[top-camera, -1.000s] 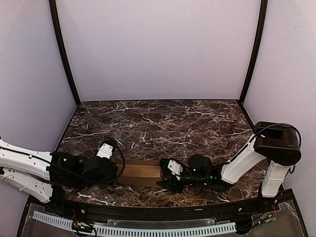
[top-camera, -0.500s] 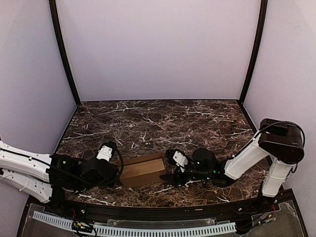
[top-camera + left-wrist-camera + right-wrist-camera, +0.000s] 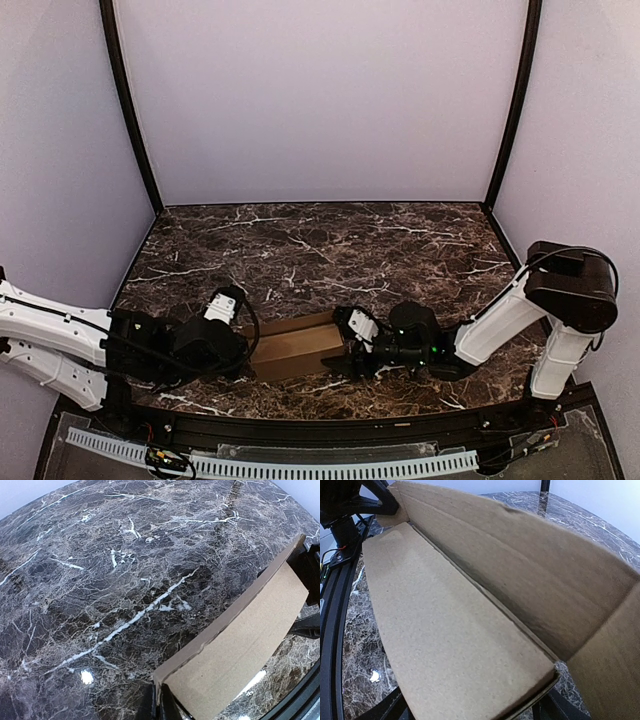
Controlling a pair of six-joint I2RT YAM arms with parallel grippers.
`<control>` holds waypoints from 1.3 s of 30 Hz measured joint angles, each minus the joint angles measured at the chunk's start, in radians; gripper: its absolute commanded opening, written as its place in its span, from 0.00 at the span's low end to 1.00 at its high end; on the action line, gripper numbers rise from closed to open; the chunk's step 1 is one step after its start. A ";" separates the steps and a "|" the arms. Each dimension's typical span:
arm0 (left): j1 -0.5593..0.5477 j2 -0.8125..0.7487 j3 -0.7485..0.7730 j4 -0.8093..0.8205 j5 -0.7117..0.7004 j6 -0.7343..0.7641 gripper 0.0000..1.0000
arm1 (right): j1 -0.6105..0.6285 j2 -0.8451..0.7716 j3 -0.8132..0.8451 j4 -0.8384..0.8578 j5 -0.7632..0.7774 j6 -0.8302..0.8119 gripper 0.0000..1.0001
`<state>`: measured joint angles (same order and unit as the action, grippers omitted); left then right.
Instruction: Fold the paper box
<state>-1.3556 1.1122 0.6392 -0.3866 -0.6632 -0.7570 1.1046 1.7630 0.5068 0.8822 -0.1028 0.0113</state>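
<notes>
Paper box (image 3: 295, 345) turned since prev: tan, half-folded; left pincer (image 3: 160, 710) pinches it, right pincer (image 3: 348, 348) spread.

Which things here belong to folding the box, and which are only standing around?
Belong to the job: paper box; left gripper, shut on its left end; right gripper at its right end.
Just there: marble table; perforated rail at the near edge.

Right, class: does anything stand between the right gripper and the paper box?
Nothing visible does. The right gripper is open at the right end of the paper box; the left gripper pinches the other end.
</notes>
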 measured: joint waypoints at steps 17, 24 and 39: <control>0.003 0.124 0.114 -0.113 -0.024 -0.223 0.01 | 0.100 -0.007 0.000 -0.026 0.179 0.002 0.62; 0.006 0.124 0.126 -0.144 -0.019 -0.305 0.01 | 0.132 -0.007 0.006 -0.034 0.221 0.002 0.61; 0.018 0.152 0.142 -0.146 -0.031 -0.383 0.01 | 0.150 -0.007 0.010 -0.045 0.254 0.005 0.60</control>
<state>-1.3373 1.2644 0.7815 -0.5327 -0.6941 -1.1397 1.2541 1.7557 0.5171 0.8368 0.1513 0.0158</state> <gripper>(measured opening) 0.009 0.601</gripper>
